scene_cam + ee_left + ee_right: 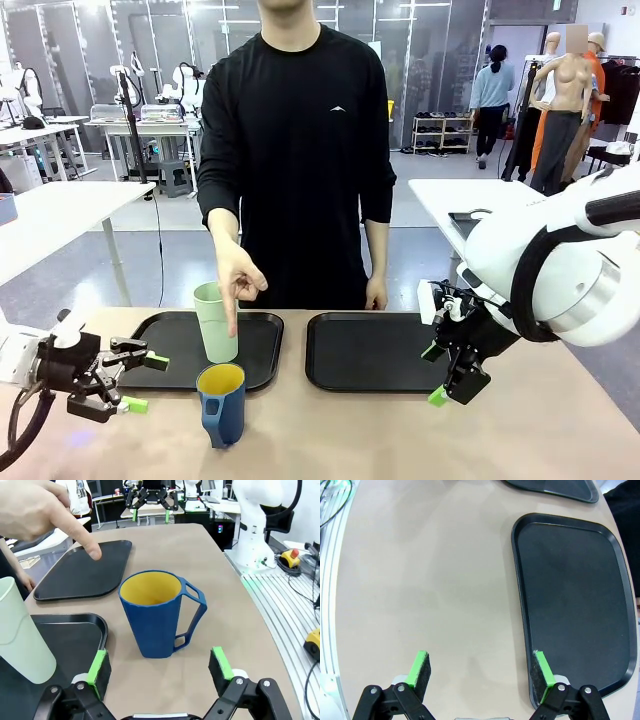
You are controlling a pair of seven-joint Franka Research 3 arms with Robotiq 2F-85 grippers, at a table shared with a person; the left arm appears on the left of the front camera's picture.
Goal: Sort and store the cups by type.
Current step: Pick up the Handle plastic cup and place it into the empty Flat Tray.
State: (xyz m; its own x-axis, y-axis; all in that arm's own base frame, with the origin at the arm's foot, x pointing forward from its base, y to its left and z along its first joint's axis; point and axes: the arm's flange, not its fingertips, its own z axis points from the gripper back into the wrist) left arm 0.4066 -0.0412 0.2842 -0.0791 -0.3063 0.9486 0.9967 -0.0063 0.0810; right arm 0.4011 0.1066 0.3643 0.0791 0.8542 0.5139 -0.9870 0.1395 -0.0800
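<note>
Here, tall mint tumbler (215, 322), dark blue mug (222, 405) yellow inside, left pincer (146, 383) and right pincer (435, 375) spread

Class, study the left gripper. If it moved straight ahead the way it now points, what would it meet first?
Most likely the dark blue mug, standing right ahead of the left gripper and centred between its open fingers. The mint-green tumbler stands off to one side of that line.

One mint tumbler (215, 322), one blue mug (222, 405), two black trays (262, 345) (370, 350), two claws (146, 383) (435, 375), one pointing hand (240, 280).
</note>
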